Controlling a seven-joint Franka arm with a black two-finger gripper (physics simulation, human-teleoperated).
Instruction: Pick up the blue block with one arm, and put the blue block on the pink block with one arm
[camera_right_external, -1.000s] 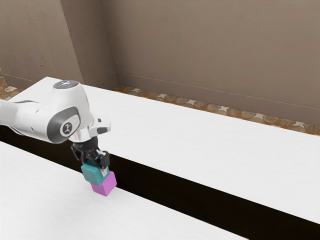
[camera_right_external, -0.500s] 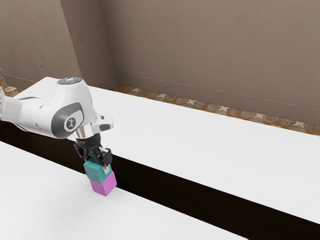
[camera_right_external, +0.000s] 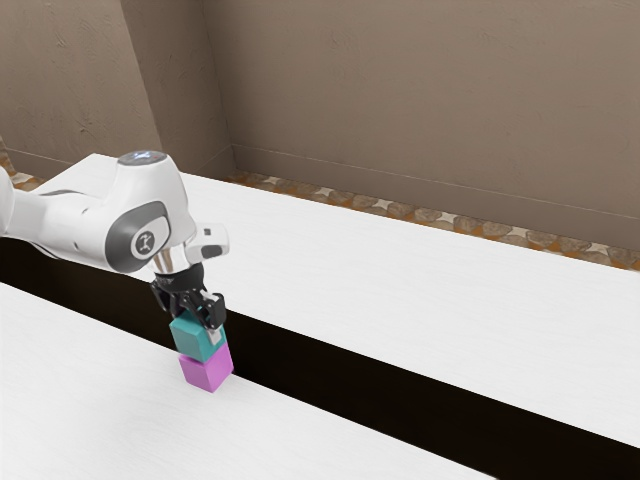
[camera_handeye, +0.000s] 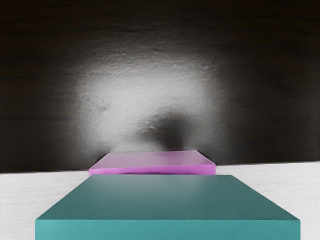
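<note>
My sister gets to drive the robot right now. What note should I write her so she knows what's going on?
Claw: shut on the blue block, gripping it from above.
Things: the blue block is over the pink block, which is near the edge of the front table. I cannot tell if it rests fully on the pink block or hangs just above it.
Done: the blue block is picked up and brought to the pink block.
Left: open the claw, lift straight up, and check the stack holds.
</note>
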